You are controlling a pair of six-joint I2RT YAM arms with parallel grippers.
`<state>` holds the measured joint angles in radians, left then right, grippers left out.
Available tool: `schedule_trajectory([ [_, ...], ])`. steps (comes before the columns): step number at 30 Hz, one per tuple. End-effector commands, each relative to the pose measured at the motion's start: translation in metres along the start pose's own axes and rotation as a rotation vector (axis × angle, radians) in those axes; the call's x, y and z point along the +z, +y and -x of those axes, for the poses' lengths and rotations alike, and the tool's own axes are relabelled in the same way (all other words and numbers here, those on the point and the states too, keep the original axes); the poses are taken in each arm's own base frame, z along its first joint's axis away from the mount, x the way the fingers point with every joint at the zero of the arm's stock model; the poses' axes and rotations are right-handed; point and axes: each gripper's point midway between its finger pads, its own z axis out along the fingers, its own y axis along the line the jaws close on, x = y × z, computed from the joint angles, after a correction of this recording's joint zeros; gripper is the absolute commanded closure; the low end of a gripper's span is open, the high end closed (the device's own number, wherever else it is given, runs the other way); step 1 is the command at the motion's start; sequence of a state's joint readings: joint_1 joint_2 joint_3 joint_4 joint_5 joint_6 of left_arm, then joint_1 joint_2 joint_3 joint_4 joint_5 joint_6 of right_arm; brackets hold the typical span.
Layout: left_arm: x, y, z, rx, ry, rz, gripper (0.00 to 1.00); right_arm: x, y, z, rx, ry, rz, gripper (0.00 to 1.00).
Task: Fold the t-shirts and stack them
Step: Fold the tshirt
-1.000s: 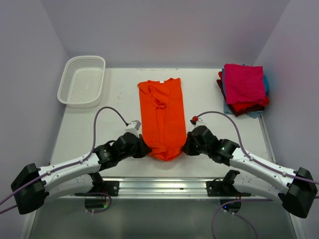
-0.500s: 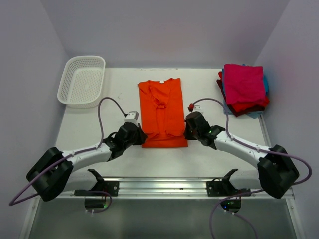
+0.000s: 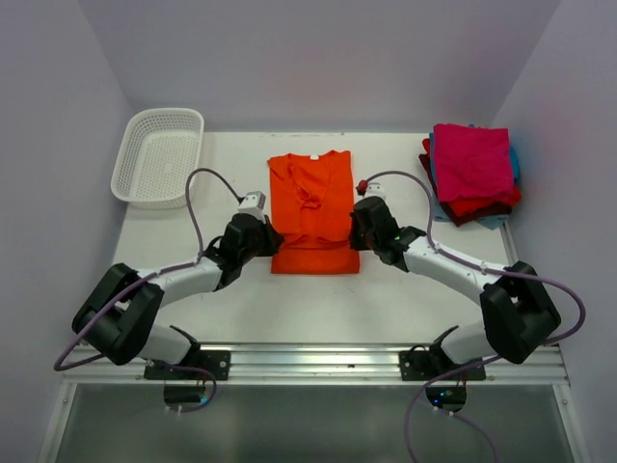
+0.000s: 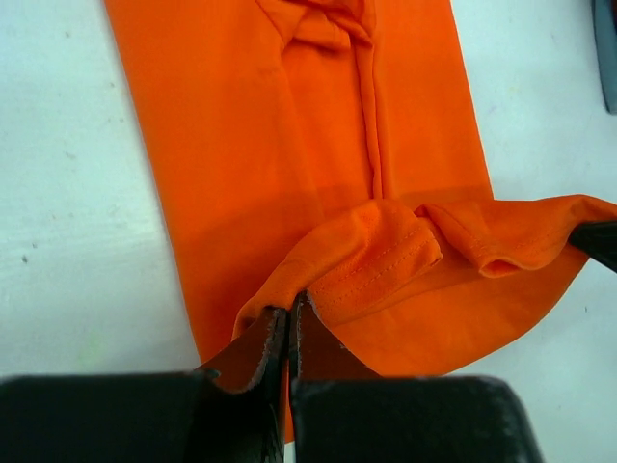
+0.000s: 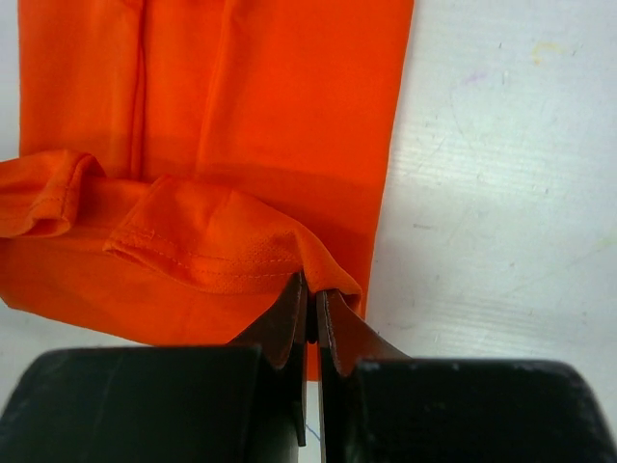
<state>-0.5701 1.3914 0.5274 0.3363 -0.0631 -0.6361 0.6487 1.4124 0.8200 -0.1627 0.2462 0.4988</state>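
Note:
The orange t-shirt (image 3: pixel 313 207) lies lengthwise at the table's middle, sleeves folded in, collar at the far end. My left gripper (image 3: pixel 272 253) is shut on the hem's left corner (image 4: pixel 318 280). My right gripper (image 3: pixel 355 247) is shut on the hem's right corner (image 5: pixel 289 253). Both hold the hem lifted over the shirt's lower body, and it sags between them. A stack of folded t-shirts (image 3: pixel 470 174) sits at the far right, magenta-pink on top, with red, dark maroon and light blue beneath.
A white lattice basket (image 3: pixel 159 156) stands at the far left corner. Cables loop over both arms. The metal rail (image 3: pixel 318 362) runs along the near edge.
Both grippers have carried the shirt's hem away from the near edge toward the collar. The shirt's visible length has shortened as its lower part doubles over.

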Motion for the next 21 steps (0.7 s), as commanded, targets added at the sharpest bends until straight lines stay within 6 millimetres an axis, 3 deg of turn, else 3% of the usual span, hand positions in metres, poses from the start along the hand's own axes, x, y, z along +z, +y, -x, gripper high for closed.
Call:
schedule_trajectory([
  [1, 0.011, -0.013, 0.041, 0.024, -0.087, -0.062, 1.0, 0.004, 0.004, 0.047, 0.005, -0.111, -0.011, 1.0],
  [4, 0.025, -0.008, 0.053, 0.008, -0.072, -0.072, 1.0, 0.019, 0.0, 0.065, 0.023, -0.116, -0.033, 1.0],
  [5, 0.035, -0.006, 0.059, 0.004, -0.065, -0.072, 0.96, 0.025, 0.0, 0.07, 0.03, -0.115, -0.037, 1.0],
  [6, 0.043, 0.004, 0.066, -0.01, -0.062, -0.053, 0.88, 0.041, -0.004, 0.082, 0.042, -0.109, -0.058, 0.92],
  [7, 0.05, 0.008, 0.071, -0.021, -0.056, -0.045, 0.75, 0.049, -0.007, 0.089, 0.051, -0.105, -0.073, 0.65],
  [8, 0.064, 0.009, 0.08, -0.038, -0.051, -0.046, 0.45, 0.061, -0.017, 0.095, 0.07, -0.09, -0.106, 0.3],
  [10, 0.073, 0.025, 0.096, -0.095, -0.051, -0.028, 0.2, 0.081, -0.015, 0.109, 0.068, -0.055, -0.128, 0.02],
  [11, 0.072, 0.024, 0.115, -0.106, -0.087, -0.034, 0.0, 0.085, -0.017, 0.115, 0.067, -0.053, -0.137, 0.01],
  [12, 0.064, 0.025, 0.134, -0.115, -0.132, -0.039, 0.0, 0.085, -0.013, 0.123, 0.059, -0.054, -0.132, 0.01],
  [13, 0.064, 0.027, 0.138, -0.117, -0.143, -0.043, 0.0, 0.082, -0.011, 0.128, 0.059, -0.059, -0.126, 0.01],
  [14, 0.052, 0.02, 0.154, -0.102, -0.185, -0.059, 0.0, 0.078, -0.01, 0.129, 0.06, -0.062, -0.118, 0.01],
  [16, 0.036, 0.013, 0.166, -0.081, -0.216, -0.066, 0.0, 0.063, -0.011, 0.13, 0.065, -0.1, -0.095, 0.01],
  [19, 0.019, 0.007, 0.158, -0.075, -0.204, -0.096, 0.0, 0.05, -0.021, 0.111, 0.056, -0.086, -0.101, 0.01],
  [20, 0.016, 0.01, 0.143, -0.08, -0.175, -0.099, 0.0, 0.036, -0.02, 0.115, 0.062, -0.107, -0.087, 0.01],
  [21, 0.014, 0.008, 0.132, -0.084, -0.14, -0.124, 0.0, 0.033, -0.025, 0.098, 0.06, -0.079, -0.091, 0.01],
])
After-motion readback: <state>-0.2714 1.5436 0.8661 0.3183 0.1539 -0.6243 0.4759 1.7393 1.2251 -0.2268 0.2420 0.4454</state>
